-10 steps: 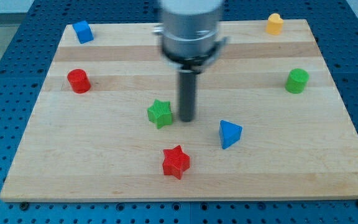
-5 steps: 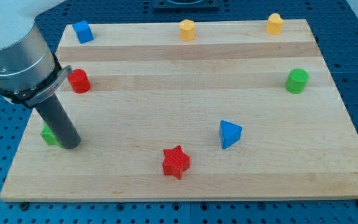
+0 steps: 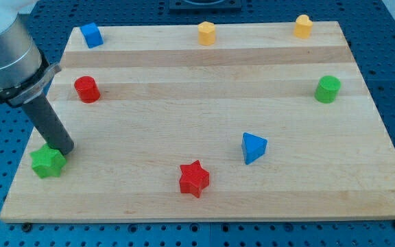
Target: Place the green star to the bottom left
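The green star (image 3: 48,162) lies near the view's bottom left corner of the wooden board (image 3: 204,199), close to its left edge. My tip (image 3: 64,149) is at the star's upper right, touching or almost touching it. The dark rod slants up to the left into the grey arm at the view's top left.
A red star (image 3: 195,178) lies at bottom centre, a blue triangular block (image 3: 253,147) to its right. A red cylinder (image 3: 86,89) is at left, a blue block (image 3: 91,34) at top left, two yellow blocks (image 3: 206,32) (image 3: 303,26) along the top, a green cylinder (image 3: 328,89) at right.
The green star has been pushed from the board's middle to the bottom left corner. My tip swept left with it and now stands at its upper right.
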